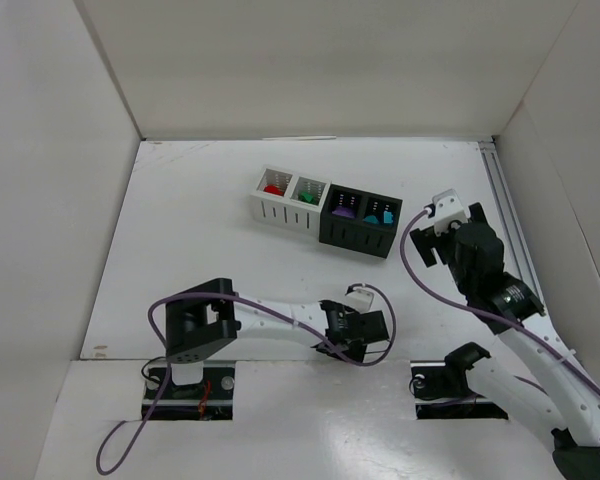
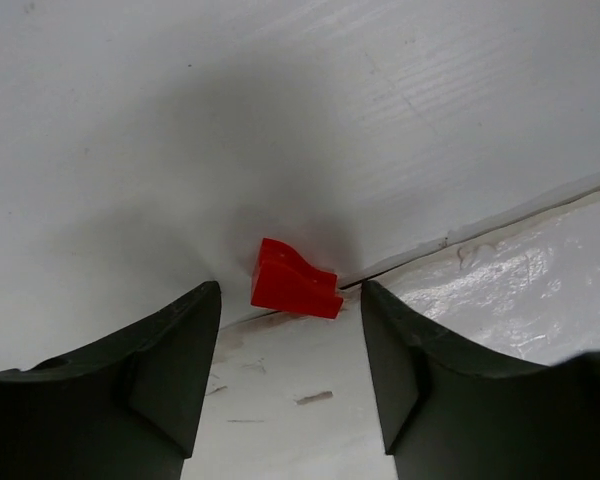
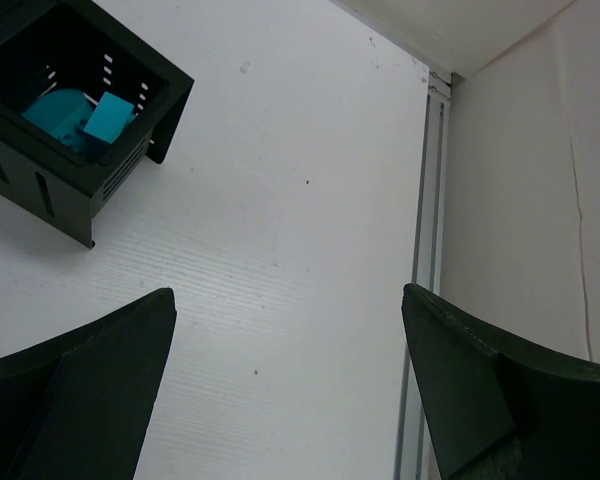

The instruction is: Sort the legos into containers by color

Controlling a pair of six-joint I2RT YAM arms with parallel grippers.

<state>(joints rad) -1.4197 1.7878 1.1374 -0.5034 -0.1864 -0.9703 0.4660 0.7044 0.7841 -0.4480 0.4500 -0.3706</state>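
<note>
The containers (image 1: 325, 210) are a joined row of two white and two black slotted cups at mid-table. They hold red (image 1: 273, 189), green (image 1: 307, 197), purple (image 1: 344, 212) and teal (image 1: 380, 216) legos, one colour per cup. My left gripper (image 1: 355, 340) is low at the table's near edge and open. In the left wrist view a red lego (image 2: 293, 279) lies on the seam just ahead of the open left gripper (image 2: 290, 300), touching neither finger. My right gripper (image 1: 435, 225) is open and empty right of the teal cup (image 3: 80, 118); it also shows in the right wrist view (image 3: 288, 295).
White walls enclose the table on three sides. A metal rail (image 3: 425, 200) runs along the right wall. A seam (image 2: 500, 215) separates the table from the glossy front ledge. Purple cables loop near both arms.
</note>
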